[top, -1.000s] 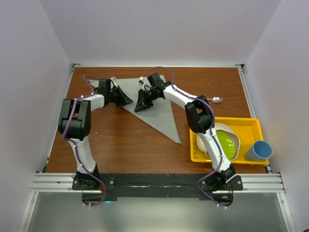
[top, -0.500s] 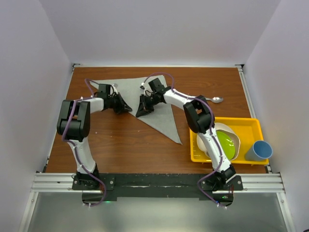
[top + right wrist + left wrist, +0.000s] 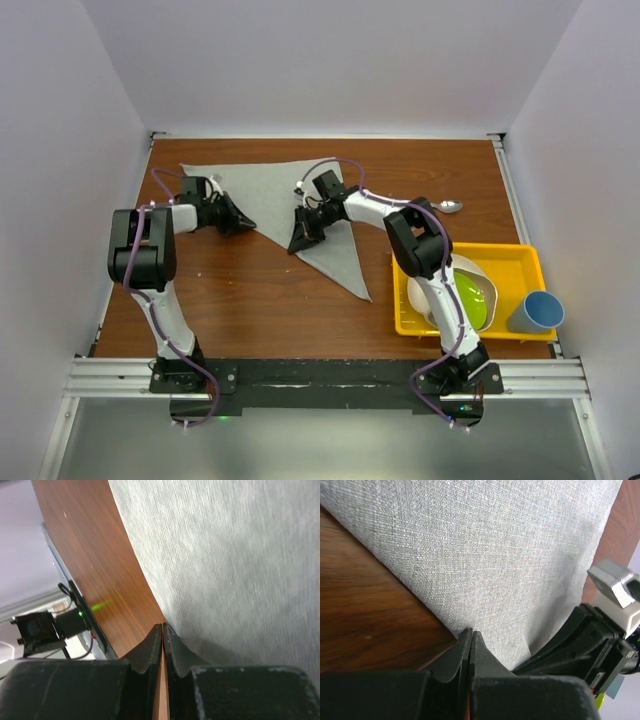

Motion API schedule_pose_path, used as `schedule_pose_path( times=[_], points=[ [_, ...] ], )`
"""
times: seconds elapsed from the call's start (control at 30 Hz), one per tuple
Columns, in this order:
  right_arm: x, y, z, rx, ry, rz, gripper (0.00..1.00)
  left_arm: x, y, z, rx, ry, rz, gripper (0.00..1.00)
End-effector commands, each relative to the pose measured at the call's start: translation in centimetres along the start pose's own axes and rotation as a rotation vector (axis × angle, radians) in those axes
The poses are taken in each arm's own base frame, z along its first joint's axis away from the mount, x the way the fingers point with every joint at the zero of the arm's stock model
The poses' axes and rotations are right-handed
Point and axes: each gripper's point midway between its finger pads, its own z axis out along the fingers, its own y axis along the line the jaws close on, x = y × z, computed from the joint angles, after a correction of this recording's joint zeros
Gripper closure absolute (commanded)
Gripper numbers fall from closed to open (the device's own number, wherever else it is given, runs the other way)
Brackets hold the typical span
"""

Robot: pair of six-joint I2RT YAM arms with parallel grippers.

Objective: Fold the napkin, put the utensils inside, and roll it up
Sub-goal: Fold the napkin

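Left claw (image 3: 243, 226) and right claw (image 3: 296, 244) pinch napkin (image 3: 275, 188) edge.

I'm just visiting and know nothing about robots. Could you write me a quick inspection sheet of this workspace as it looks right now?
Surface: brown wooden table, no spills seen.
Job's things: grey napkin spread as a triangle toward the far side; spoon to its right, apart from it.
Clutter: yellow tray holding a bowl; blue cup in the tray.
Tools: left tool and right tool both shut on the napkin's near edge.
Cables: purple cable looping along each arm, nothing snagged seen.
Surroundings: white walls; metal rail at the near edge.
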Motion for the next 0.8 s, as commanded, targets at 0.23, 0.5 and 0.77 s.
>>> schedule_pose_path(
  times=[0.23,0.5,0.77],
  points=[
    [3.8,2.4,-4.3,-0.008,0.019,-0.069,0.91,-0.5,1.8,-0.2,-0.051,-0.018,0.044,1.00],
    [3.6,2.3,-4.9,-0.026,0.006,-0.054,0.90,-1.8,-0.1,-1.4,-0.030,-0.042,0.077,1.00],
    [7.1,-1.9,-5.2,0.067,0.053,-0.030,0.90,-2.9,-0.5,-1.0,-0.026,-0.048,0.070,1.00]
  ],
)
